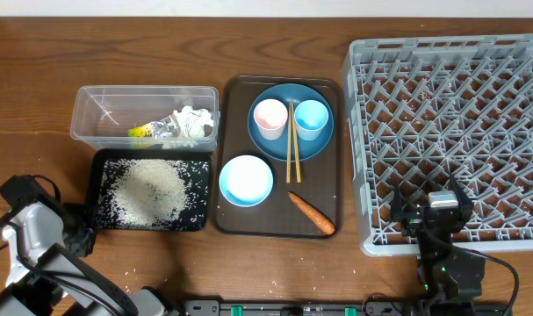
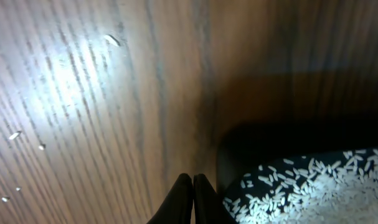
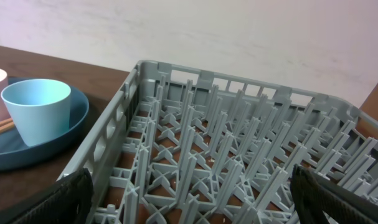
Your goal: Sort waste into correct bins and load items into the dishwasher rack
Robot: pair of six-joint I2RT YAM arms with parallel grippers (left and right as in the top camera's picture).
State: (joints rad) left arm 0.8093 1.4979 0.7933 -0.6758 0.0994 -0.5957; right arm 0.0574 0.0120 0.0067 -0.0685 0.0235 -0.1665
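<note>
The clear tub (image 1: 95, 118) holds crumpled white paper (image 1: 187, 125) and a yellow-green wrapper (image 1: 140, 132). Rice (image 1: 147, 189) lies spread in the black tray (image 1: 97, 209). On the blue plate (image 1: 317, 145) stand a white-pink cup (image 1: 270, 118) and a light blue cup (image 1: 311, 118), with chopsticks (image 1: 291, 145) between them. A pale blue bowl (image 1: 246, 180) and a carrot (image 1: 311, 213) lie nearby. My left gripper (image 2: 193, 182) is shut and empty, just off the black tray's corner (image 2: 229, 158). My right gripper (image 1: 431, 209) hangs open over the grey rack's (image 1: 455, 132) near edge.
Plate, bowl and carrot rest on a brown serving tray (image 1: 234, 114) between the bins and the rack. A few loose rice grains (image 2: 112, 40) lie on the wooden table left of the black tray. The right wrist view shows the rack (image 3: 238, 155) and the light blue cup (image 3: 38, 109).
</note>
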